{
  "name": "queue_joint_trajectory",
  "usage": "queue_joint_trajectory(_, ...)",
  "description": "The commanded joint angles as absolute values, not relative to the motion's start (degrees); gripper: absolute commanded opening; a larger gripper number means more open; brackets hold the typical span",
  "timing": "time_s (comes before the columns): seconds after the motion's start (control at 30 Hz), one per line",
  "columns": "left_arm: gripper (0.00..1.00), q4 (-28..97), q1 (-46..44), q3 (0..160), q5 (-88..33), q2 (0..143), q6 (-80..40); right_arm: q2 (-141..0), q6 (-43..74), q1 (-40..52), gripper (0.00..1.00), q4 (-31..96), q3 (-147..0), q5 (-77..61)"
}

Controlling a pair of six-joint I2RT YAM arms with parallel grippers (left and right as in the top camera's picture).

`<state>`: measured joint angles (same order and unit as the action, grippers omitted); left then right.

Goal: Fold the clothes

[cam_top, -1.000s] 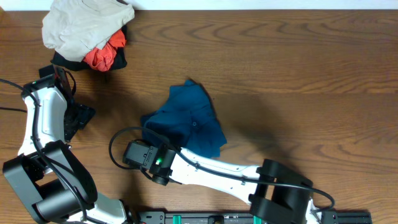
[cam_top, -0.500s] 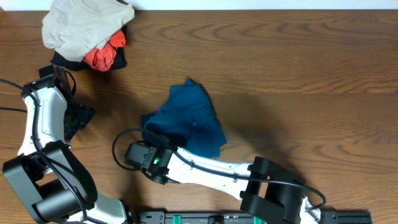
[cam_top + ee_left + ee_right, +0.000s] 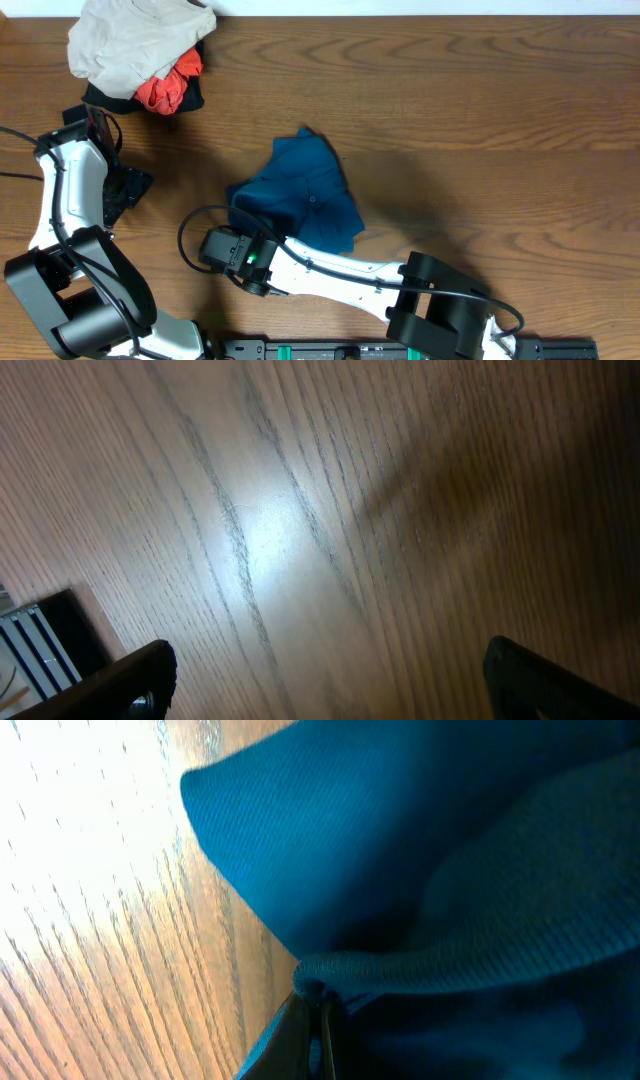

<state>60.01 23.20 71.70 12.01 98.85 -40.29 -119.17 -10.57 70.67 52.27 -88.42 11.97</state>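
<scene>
1. The right gripper is clamped shut on a rolled hem of the teal shirt, at the shirt's near-left edge. The jaws meet on the cloth.
2. The left gripper is released, its dark fingers spread wide over bare wood well to the left of the shirt. It holds nothing.
3. The shirt lies as a crumpled heap on the table, about midway across it and nearer the robot's side than the far side.
4. The table is brown wood with long grain running left to right. It has a slight sheen, and both wrist views catch bright glare on it.
5. Far beyond the shirt, a pale strip runs along the table's far edge. Broad wood stretches to the right of the shirt and beyond it. The white right arm lies along its near side.
6. Far-left of the shirt and well apart from it sits a small pile. A beige-grey garment is bunched on top of an orange-red garment and a black garment.
7. The shirt is soft plain cloth, and a fine weave shows up close. Its folds are loose and rounded, with one pointed corner at the far tip and a thick stitched hem where the fingers pinch.
</scene>
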Motion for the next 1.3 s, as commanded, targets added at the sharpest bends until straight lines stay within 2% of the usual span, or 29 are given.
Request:
queue_joint_trajectory(0.0, 0.98, 60.36, 23.40, 71.35, 12.49, 99.04, -40.82, -119.61, -8.80, 70.32, 0.01, 51.40, -89.73, 11.99)
queue_joint_trajectory(0.4, 0.98, 60.38, 23.40, 71.35, 12.49, 99.04, -40.82, -119.59, -7.77, 70.35, 0.01, 56.82, -104.36, 9.19)
queue_joint_trajectory(0.63, 0.98, 60.38, 23.40, 71.35, 12.49, 99.04, -40.82, -119.74, -7.09, 70.57, 0.01, 56.01, -104.66, 2.07)
queue_joint_trajectory(1.07, 0.98, 60.42, 23.40, 71.35, 12.49, 99.04, -40.82, -120.44, 3.18, 70.46, 0.03, 46.83, -104.40, 1.04)
queue_joint_trajectory(1.1, 0.98, 60.42, 23.42, 71.35, 12.49, 99.04, -40.82, -120.81, 3.81, 70.41, 0.16, 46.59, -104.40, 1.08)
queue_joint_trajectory(1.17, 0.98, 60.40, 23.42, 71.35, 12.49, 99.02, -40.82, -121.25, 4.82, 70.32, 0.57, 46.52, -104.40, 1.26)
queue_joint_trajectory(1.2, 0.98, 60.40, 23.40, 71.35, 12.49, 99.04, -40.82, -121.43, 5.50, 70.17, 0.66, 46.54, -104.40, 1.58)
queue_joint_trajectory(1.27, 0.98, 60.40, 23.40, 71.35, 12.49, 99.04, -40.82, -121.40, 7.03, 69.84, 0.77, 46.61, -104.40, 3.68)
